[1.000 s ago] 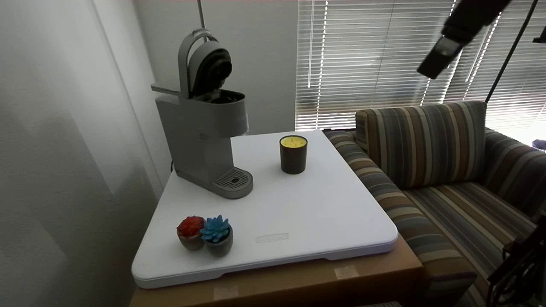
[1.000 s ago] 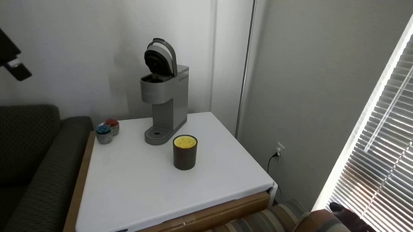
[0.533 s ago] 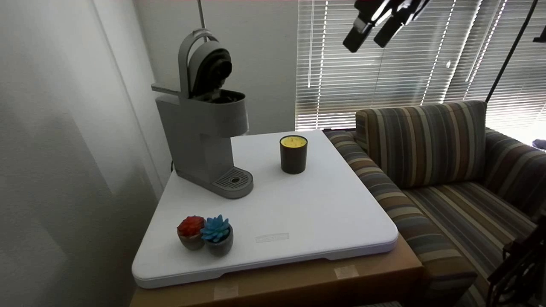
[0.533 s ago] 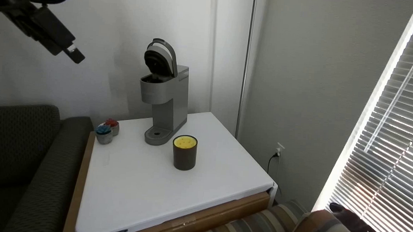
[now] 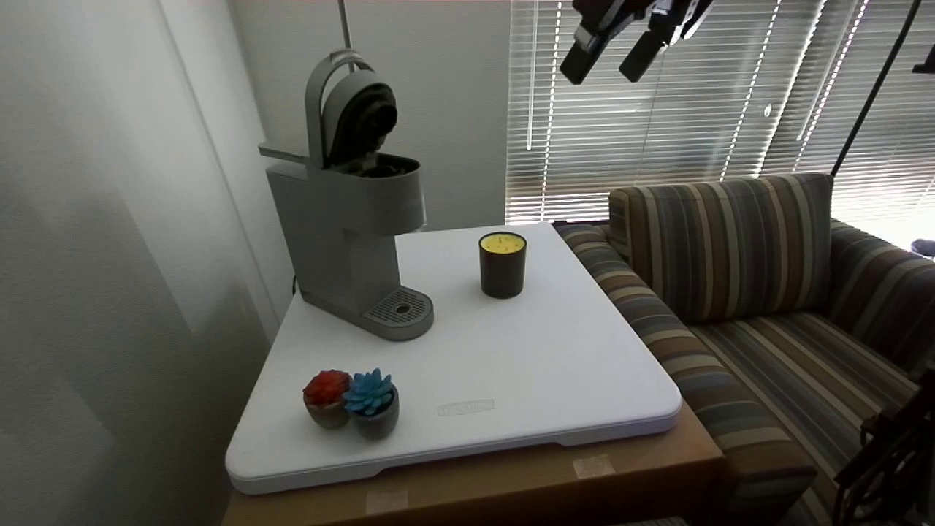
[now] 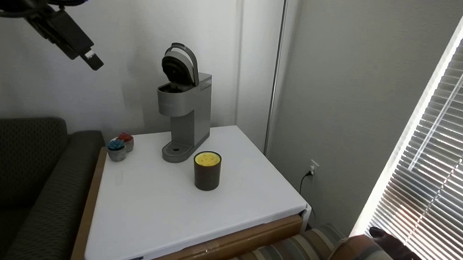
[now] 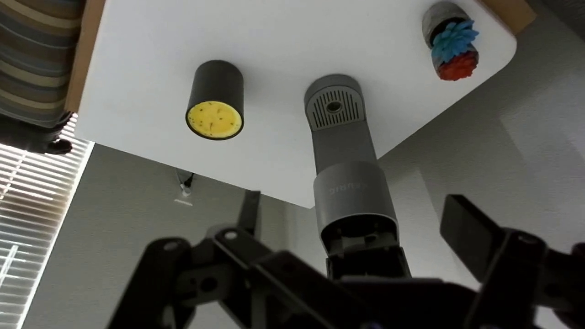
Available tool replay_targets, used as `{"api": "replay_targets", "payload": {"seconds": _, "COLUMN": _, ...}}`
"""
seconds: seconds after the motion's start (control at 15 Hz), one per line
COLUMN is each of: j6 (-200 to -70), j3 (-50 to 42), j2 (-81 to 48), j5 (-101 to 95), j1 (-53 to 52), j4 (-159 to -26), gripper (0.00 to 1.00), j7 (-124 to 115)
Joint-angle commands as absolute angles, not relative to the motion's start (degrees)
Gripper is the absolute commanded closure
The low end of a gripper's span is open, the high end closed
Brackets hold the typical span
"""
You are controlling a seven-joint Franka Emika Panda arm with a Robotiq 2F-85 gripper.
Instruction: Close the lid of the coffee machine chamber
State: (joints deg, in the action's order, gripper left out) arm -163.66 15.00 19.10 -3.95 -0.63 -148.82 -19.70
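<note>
The grey coffee machine's lid [image 5: 349, 91] stands raised, its dark underside facing forward, in both exterior views [image 6: 184, 58]. Its handle [image 5: 314, 109] arches up behind it. The chamber [image 5: 383, 201] below is open at the top; it also shows in the wrist view [image 7: 355, 194]. There the lid [image 7: 365, 264] is mostly hidden behind the gripper body. My gripper [image 5: 607, 67] is open and empty, in the air in front of the machine and apart from it. In the wrist view the fingers [image 7: 466, 233] stand wide apart, the machine showing between them.
A dark cup with a yellow top [image 5: 502, 270] stands on the white table [image 5: 533, 358] beside the machine's base. Two small potted plants, red [image 5: 326, 391] and blue [image 5: 371, 398], sit near the front edge. A striped armchair [image 5: 723, 248] adjoins the table; walls stand behind the machine.
My gripper has moved in toward the coffee machine, leftward in one exterior view and rightward and up in another; both fingers now show. The lid, machine, cup and plants have not moved.
</note>
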Motion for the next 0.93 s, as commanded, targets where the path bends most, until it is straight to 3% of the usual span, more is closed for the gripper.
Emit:
{"api": "replay_targets", "payload": {"seconds": 0.0, "j6": -161.06, "j3": 18.20, "j2": 13.74, "j5": -7.52, "j1": 5.26, "j4": -142.40, "gripper": 0.00, "j7": -27.70}}
{"api": "replay_targets", "payload": {"seconds": 0.33, "j6": -154.09, "j3": 12.03, "j2": 2.20, "j5": 1.39, "j1": 0.09, "j4": -128.86, "gripper": 0.00, "j7": -24.12}}
{"api": "replay_targets", "payload": {"seconds": 0.4, "j6": -156.45, "j3": 12.50, "j2": 8.50, "j5": -1.49, "j1": 0.11, "j4": -135.34, "gripper": 0.00, "j7": -26.48}}
{"api": "replay_targets", "payload": {"seconds": 0.87, "j6": -158.58, "j3": 10.24, "j2": 2.32, "j5": 6.56, "j1": -3.53, "j4": -131.96, "gripper": 0.00, "j7": -24.07}}
